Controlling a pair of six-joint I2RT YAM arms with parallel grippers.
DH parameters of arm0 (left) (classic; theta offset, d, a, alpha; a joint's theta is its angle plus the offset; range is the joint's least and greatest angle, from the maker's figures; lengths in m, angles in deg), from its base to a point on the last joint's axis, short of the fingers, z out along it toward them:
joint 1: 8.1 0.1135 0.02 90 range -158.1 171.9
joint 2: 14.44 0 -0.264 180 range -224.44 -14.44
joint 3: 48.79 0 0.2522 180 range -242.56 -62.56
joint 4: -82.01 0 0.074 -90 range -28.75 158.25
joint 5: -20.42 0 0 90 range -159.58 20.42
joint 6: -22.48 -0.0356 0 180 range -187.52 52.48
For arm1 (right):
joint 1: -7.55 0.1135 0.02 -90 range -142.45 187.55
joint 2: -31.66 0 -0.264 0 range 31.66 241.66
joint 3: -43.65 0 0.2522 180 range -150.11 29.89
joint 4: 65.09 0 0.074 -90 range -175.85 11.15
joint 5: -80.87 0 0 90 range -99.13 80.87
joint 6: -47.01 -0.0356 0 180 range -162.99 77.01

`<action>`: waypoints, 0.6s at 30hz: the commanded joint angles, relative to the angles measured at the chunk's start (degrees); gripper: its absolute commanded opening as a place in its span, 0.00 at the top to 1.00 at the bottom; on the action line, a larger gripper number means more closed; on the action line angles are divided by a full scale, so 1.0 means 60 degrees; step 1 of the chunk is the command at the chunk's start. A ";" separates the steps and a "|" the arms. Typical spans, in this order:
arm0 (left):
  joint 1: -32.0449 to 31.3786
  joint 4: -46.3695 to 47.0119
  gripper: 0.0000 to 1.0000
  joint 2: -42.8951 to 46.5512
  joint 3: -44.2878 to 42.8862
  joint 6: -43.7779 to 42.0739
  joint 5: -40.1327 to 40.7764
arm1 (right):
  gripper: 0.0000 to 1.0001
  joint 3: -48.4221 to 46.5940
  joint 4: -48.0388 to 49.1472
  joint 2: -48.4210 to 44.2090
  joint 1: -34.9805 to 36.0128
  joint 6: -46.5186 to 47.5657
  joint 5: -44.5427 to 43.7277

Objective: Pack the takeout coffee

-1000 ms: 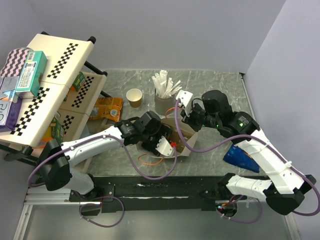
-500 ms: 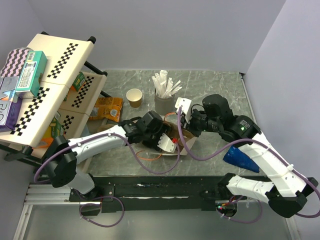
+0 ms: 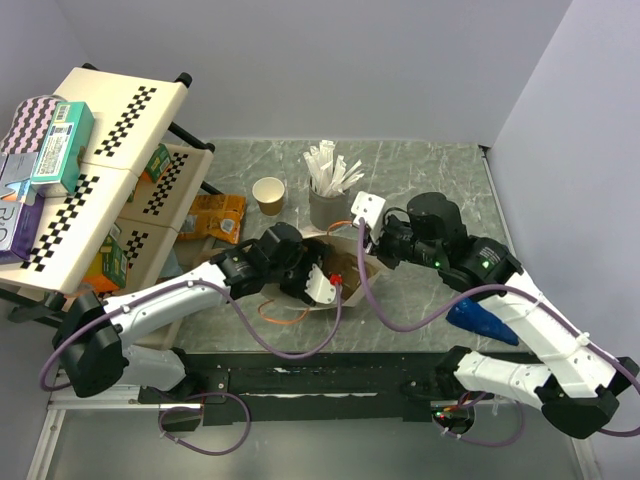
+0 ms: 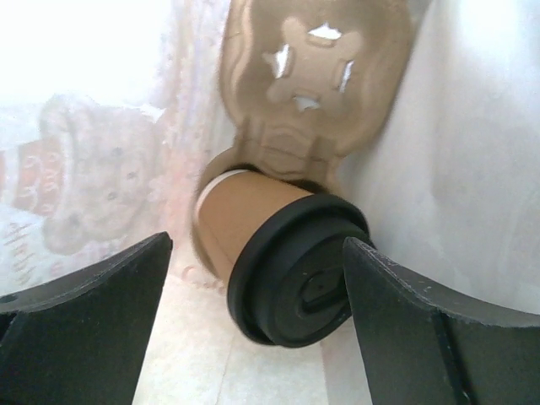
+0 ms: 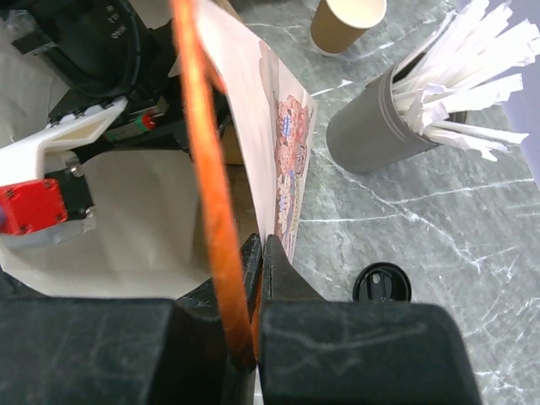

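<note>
1. Coffee cup [image 4: 278,253], with its lid on, sits in the carrier [image 4: 312,84] inside the bag [image 5: 283,160].
2. Left jaws are spread either side of it, not touching.
3. Right jaws pinch the bag's rim, probably to keep it open.
4. A second cup [image 3: 268,194] stands lidless on the bench [image 3: 420,170].

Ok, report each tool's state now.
Left tool: open, straddling the lidded cup.
Right tool: closed on the edge of the paper bag.
</note>
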 commanded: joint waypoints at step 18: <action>0.0078 -0.0316 0.38 -0.1038 -0.0713 -0.0816 0.1464 | 1.00 -0.0135 0.0068 0.0042 0.0508 0.0391 0.0644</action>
